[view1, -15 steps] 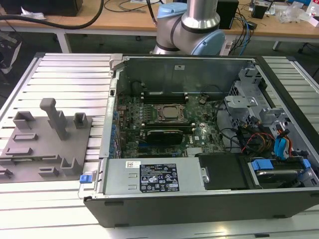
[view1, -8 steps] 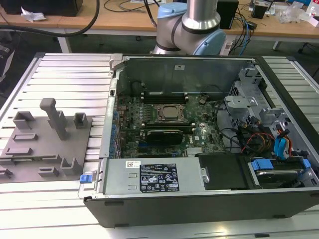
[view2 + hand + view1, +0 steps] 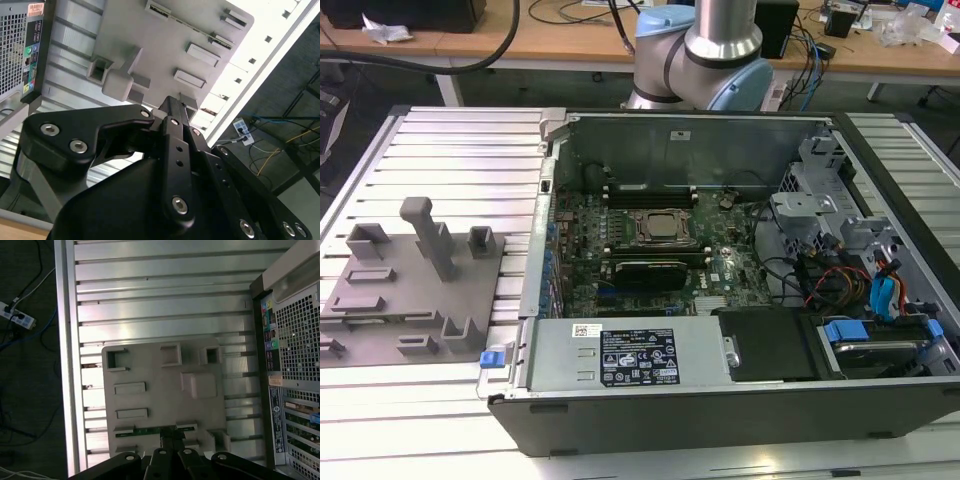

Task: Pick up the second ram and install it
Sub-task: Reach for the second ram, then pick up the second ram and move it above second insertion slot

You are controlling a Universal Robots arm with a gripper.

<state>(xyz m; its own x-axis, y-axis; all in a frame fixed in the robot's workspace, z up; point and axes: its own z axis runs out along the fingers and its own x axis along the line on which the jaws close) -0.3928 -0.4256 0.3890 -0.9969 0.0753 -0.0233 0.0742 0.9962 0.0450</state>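
So where we're at: the gripper (image 3: 172, 436) is hanging right over the grey fixture plate (image 3: 165, 400), and the second ram (image 3: 137, 431) is below it but several cm off to one side. In the first wrist view we see the green stick sitting in a slot along one edge of the plate, with the gripper high above the plate and not lined up over the stick, though green shows on both sides of it. It's not touching the stick but well above it. As for open vs closed: it's closed.

The ram's long axis runs along that plate edge, with one end pointing toward the computer case (image 3: 300, 340) and the other away from it. It looks flat and level in its slot, not tilted as far as we can judge.

Other stuff on the plate:
- two rectangular rests (image 3: 130, 388) further in from the ram's edge, running parallel to it
- a tall post (image 3: 200, 385) further in again, well apart from the ram
- a little raised pocket (image 3: 215, 437) just beside the ram's case-side end, and that's the closest thing to it

In the exterior view the plate (image 3: 430, 300) sits on the slotted table (image 3: 450, 150) just beside the open case (image 3: 720, 400), with the motherboard (image 3: 720, 280) exposed inside. Between the plate and the case we only see the case wall, so our read is that the wall is the main thing standing between the ram and the board.
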